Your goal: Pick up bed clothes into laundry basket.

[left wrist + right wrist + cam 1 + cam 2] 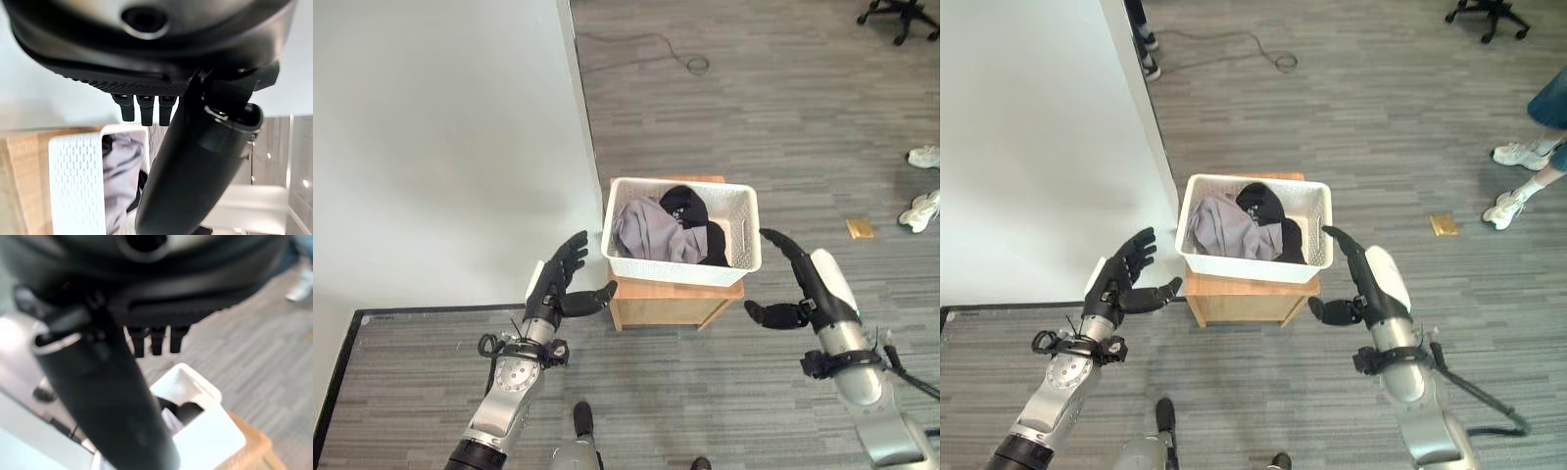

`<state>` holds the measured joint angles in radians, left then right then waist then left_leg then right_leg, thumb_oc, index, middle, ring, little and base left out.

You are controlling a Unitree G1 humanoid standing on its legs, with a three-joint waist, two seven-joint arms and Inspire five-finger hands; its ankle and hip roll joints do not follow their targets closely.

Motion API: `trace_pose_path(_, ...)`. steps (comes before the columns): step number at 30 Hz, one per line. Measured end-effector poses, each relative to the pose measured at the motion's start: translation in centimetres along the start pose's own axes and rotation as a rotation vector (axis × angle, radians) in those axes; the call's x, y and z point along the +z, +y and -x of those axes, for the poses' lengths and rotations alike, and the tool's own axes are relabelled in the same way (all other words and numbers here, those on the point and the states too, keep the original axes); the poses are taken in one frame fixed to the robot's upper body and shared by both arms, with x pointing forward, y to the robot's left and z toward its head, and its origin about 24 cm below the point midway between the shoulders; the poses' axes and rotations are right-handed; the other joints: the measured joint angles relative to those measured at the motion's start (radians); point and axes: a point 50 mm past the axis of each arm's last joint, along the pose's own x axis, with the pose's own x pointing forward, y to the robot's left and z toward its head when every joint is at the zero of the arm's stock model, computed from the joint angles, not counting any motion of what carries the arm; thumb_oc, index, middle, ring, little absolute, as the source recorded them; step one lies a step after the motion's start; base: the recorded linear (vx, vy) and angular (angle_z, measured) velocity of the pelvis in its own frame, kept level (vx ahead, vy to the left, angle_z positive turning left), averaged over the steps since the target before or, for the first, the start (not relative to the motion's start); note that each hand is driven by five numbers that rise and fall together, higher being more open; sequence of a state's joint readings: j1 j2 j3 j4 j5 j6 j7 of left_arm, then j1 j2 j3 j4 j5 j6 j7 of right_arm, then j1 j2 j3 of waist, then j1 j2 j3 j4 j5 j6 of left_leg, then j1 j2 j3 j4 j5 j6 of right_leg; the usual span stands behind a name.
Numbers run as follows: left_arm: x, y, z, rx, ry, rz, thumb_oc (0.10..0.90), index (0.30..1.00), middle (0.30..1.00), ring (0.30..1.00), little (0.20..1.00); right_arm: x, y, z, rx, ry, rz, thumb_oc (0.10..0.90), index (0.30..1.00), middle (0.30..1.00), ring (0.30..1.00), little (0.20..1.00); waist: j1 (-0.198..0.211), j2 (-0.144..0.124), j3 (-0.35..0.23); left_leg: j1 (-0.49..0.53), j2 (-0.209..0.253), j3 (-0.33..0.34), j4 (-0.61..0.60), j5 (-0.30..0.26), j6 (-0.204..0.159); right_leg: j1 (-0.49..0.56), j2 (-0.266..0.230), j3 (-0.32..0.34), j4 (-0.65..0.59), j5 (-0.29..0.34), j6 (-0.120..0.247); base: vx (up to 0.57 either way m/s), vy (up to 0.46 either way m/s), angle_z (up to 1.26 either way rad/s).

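While the grey and black bed clothes already lie in the white laundry basket at frame centre, we hold the left hand and right hand spread-fingered and empty on either side; next, we should close evenly on both walls.

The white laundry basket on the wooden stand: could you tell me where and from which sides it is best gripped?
Grip the white laundry basket by its two short end walls, under the flared rim. The left hand and right hand already flank it, open, palms inward. Close in from both sides; the rim should give the fingers a ledge, and the clothes lie inside, clear of it.
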<state>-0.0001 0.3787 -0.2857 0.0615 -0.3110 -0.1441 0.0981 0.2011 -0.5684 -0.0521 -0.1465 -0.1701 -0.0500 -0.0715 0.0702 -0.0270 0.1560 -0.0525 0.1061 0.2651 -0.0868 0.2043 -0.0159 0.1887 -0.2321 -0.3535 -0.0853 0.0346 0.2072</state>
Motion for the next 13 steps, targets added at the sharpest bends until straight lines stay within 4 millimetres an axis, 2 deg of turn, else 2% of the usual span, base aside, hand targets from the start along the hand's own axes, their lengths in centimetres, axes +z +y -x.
trace_pose_path(1,-0.2,-0.2,0.1,-0.026,0.01,-0.011,0.8,0.9,0.9,0.9,0.9,-1.1,1.5,0.4,-0.013,0.048,-0.132,0.8,0.9,0.9,0.9,0.9,-0.002,-0.008,-0.015,0.0,-0.001,0.0,0.0,0.0,0.0,0.001,0.0,0.0,0.0,0.0,0.0,0.0,0.0,0.0)
trace_pose_path(4,-0.2,-0.5,0.1,-0.054,0.012,-0.013,0.8,0.9,0.9,0.9,0.9,-3.0,4.0,0.9,0.022,0.152,-0.234,0.8,0.9,0.9,0.9,0.9,-0.001,-0.011,-0.028,-0.001,-0.002,-0.002,0.0,-0.002,-0.002,0.0,-0.003,0.0,-0.001,-0.001,-0.001,0.0,0.0,0.0)
trace_pose_path(6,-0.3,-0.5,0.2,-0.052,0.013,-0.012,0.8,0.9,0.9,0.9,0.9,-4.0,5.6,1.5,0.041,0.22,-0.28,0.8,0.9,0.9,0.9,0.9,-0.001,-0.001,-0.037,-0.004,-0.001,-0.005,-0.001,-0.042,-0.058,-0.005,-0.001,0.001,-0.003,-0.028,-0.005,0.0,0.0,0.0)
trace_pose_path(7,-0.3,-0.3,0.1,-0.049,0.016,-0.016,0.8,0.9,0.9,0.9,0.9,-4.2,6.2,1.7,0.036,0.245,-0.307,0.8,0.9,0.9,0.9,0.9,-0.001,-0.007,-0.04,-0.007,-0.006,-0.005,-0.001,-0.048,-0.071,-0.006,-0.012,0.001,-0.004,-0.049,-0.006,0.0,0.0,0.0)
trace_pose_path(8,-0.8,-0.2,0.3,-0.04,0.034,-0.018,0.8,0.9,0.9,0.9,0.9,-4.6,7.4,2.1,0.04,0.281,-0.324,0.8,0.9,0.9,0.9,0.9,-0.003,-0.003,-0.044,-0.01,-0.014,-0.004,-0.001,-0.044,-0.067,-0.01,-0.019,0.003,-0.004,-0.051,-0.006,0.0,0.0,0.0)
trace_pose_path(10,-1.0,-0.2,0.5,-0.037,0.044,-0.018,0.8,0.9,0.9,0.9,0.9,-4.9,8.3,2.8,0.057,0.311,-0.337,0.8,0.9,0.9,0.9,0.9,-0.005,0.002,-0.049,-0.01,-0.014,-0.008,-0.006,-0.052,-0.071,-0.008,-0.019,0.003,-0.004,-0.051,-0.006,0.0,-0.002,0.05)
trace_pose_path(13,-1.6,0.0,1.1,-0.009,0.068,-0.017,0.8,0.9,0.9,0.9,0.9,-5.5,9.1,4.4,0.089,0.354,-0.322,0.8,0.9,0.9,0.9,0.9,0.001,0.014,-0.09,-0.039,-0.016,-0.028,-0.006,-0.052,-0.074,-0.034,-0.019,0.002,0.001,-0.06,-0.005,0.01,-0.006,0.14)
